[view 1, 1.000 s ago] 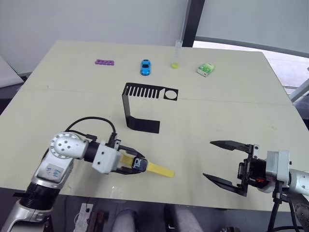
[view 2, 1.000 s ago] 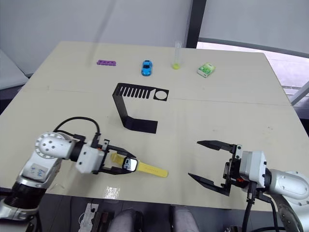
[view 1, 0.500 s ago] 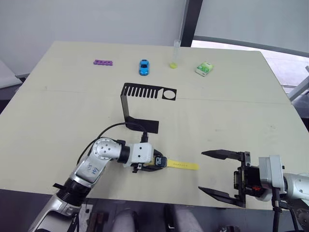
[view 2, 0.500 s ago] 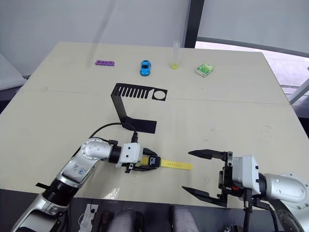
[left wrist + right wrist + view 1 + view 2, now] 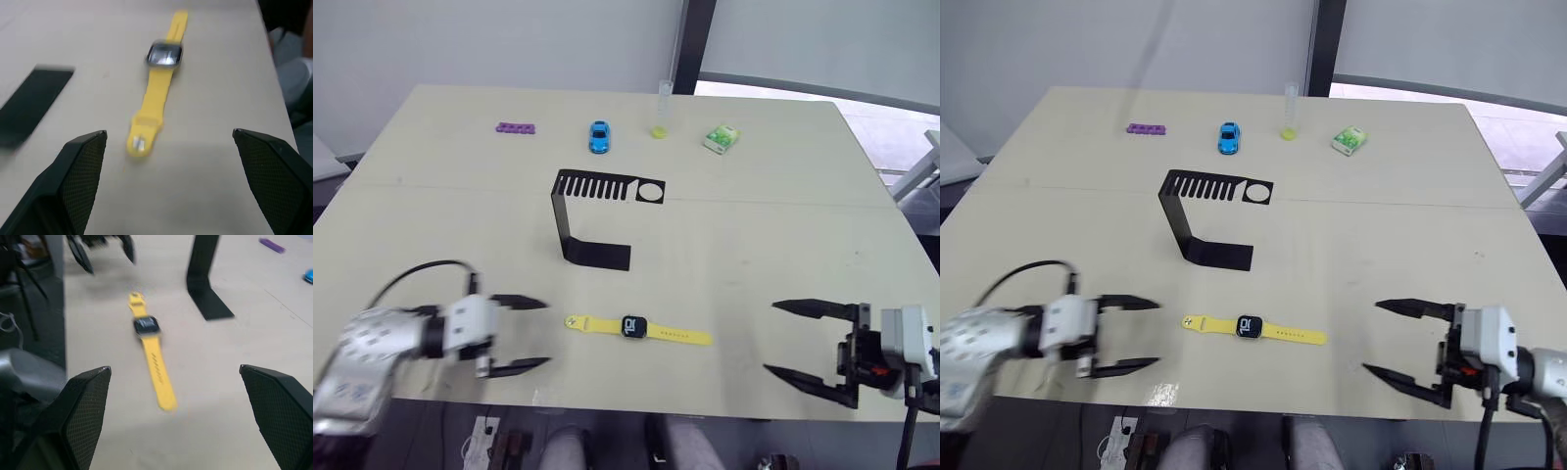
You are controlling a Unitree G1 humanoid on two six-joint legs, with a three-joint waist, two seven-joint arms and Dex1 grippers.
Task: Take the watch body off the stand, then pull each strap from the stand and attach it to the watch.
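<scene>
Watch's down flat on the table (image 5: 783,225), near the front edge, w/ the watch body (image 5: 634,327) in the middle and both yellow straps (image 5: 681,336) joined to it, one running out each side. Your left gripper (image 5: 521,334) hangs just beside the buckle end, fingers spread wide, nothing in them, not touching the watch. Your right gripper (image 5: 790,340) sits off the other strap tip, well apart from it, fingers also wide apart and empty. The stand (image 5: 590,213) is upright behind the watch, comb slots and round hole on top, base flat, no strap on it. Along the far edge: purple piece (image 5: 515,127), blue toy car (image 5: 598,136), clear tube (image 5: 662,108) w/ yellow bottom standing up, green pack (image 5: 721,138). Wrist views show the watch lying between each pair of fingers' line of sight.
</scene>
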